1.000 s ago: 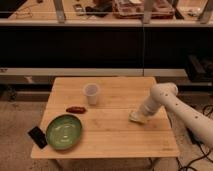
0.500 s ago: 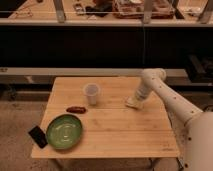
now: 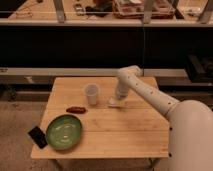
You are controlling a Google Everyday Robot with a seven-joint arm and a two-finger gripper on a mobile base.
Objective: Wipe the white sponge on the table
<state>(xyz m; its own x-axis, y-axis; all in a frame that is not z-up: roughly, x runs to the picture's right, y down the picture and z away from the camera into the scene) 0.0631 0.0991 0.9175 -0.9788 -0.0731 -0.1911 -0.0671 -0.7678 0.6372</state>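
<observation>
White sponge (image 3: 114, 104) clamped in pincer (image 3: 118, 99), on table (image 3: 125, 132)

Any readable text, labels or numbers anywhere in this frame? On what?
None readable.
Cup, green plate, black phone, table: no print visible.
Shelf clutter up top: too blurred to read.
Gripper, shut on the white sponge beside the cup: no markings visible.

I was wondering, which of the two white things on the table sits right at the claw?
The white sponge, the small flat block pinched under the claw on the far half of the table; the taller translucent cup stands apart, untouched.
</observation>
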